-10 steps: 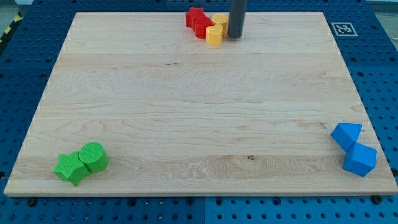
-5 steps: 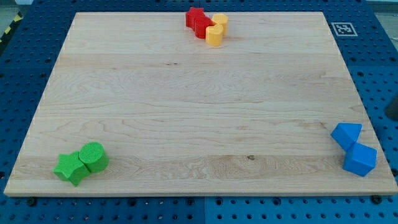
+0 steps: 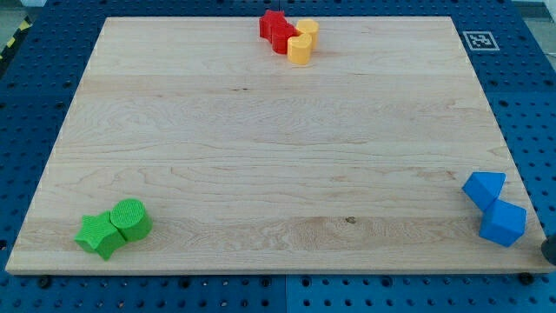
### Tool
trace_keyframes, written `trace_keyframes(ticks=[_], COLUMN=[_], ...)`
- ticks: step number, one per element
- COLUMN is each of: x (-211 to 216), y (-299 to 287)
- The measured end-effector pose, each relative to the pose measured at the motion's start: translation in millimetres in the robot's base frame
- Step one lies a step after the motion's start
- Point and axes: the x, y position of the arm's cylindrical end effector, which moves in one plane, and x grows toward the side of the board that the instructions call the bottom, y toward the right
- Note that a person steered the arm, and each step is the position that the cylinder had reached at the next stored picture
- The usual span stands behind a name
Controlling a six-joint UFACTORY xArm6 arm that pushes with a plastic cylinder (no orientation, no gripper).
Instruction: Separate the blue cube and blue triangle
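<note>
The blue triangle and the blue cube lie touching each other at the board's lower right corner, the triangle above and left of the cube. Only a dark sliver of my rod shows at the view's right edge, with my tip just right of and slightly below the blue cube, off the wooden board. There is a small gap between the tip and the cube.
Two red blocks and two yellow blocks cluster at the top middle edge. A green star-like block and a green cylinder sit together at the lower left. A marker tag is at the top right corner.
The rod left the yellow blocks at the top, went to the view's right edge, then moved down beside the blue cube. No block has moved.
</note>
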Motion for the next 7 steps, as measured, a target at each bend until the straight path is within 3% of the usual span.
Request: trace_keyframes(ticks=[2,4,7], x=[-5.4,-40.0,-47.8], y=[-25.6,-31.0,-110.2])
